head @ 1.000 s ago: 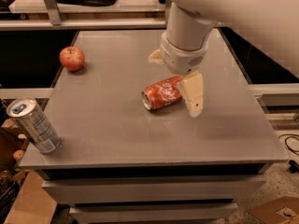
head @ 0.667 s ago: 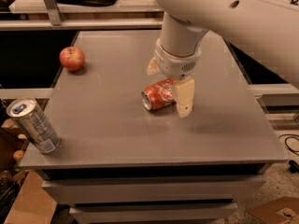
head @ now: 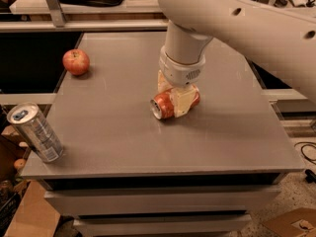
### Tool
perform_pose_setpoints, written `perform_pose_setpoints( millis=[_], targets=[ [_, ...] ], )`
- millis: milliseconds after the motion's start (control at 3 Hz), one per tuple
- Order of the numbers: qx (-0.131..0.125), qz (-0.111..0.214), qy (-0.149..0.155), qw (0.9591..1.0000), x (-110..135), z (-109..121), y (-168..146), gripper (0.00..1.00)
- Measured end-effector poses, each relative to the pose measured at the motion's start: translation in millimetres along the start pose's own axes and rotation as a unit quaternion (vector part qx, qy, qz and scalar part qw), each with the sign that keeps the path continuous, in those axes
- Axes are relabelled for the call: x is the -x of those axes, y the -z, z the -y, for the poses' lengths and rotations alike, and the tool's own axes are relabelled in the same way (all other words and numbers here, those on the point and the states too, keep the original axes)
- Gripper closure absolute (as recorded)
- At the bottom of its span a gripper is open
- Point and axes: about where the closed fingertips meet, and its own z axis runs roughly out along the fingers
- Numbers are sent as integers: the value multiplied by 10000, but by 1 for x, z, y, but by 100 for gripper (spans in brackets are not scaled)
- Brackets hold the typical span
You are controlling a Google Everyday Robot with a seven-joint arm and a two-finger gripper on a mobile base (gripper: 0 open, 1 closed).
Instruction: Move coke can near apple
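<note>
The coke can [head: 162,106] lies on its side near the middle of the grey table [head: 123,147], its silver end facing front-left. My gripper [head: 172,94] has come straight down on it. One cream finger [head: 180,103] is at the can's front side and the other is behind it, so the gripper is closing on the can, which still rests on the table. The red apple [head: 76,62] sits at the table's far left, well apart from the can.
A taller silver-and-blue can [head: 35,132] stands upright at the table's front-left corner. A shelf rail [head: 98,26] runs behind the table. Cardboard boxes [head: 22,216] lie on the floor at the lower left and lower right.
My gripper moved left and down over the coke can, and its fingers closed in from a wide spread toward the can's sides. The can, the apple and the silver can have not moved.
</note>
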Motion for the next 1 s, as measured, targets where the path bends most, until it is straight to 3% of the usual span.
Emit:
perform_pose_setpoints(
  millis=[333,667,1000],
  targets=[
    [-11,20,52,10000,3,8,-2,88],
    [-197,89,219,9995,11,22,13,100],
    [-216,54,180,9996,10,21,13,100]
  ],
)
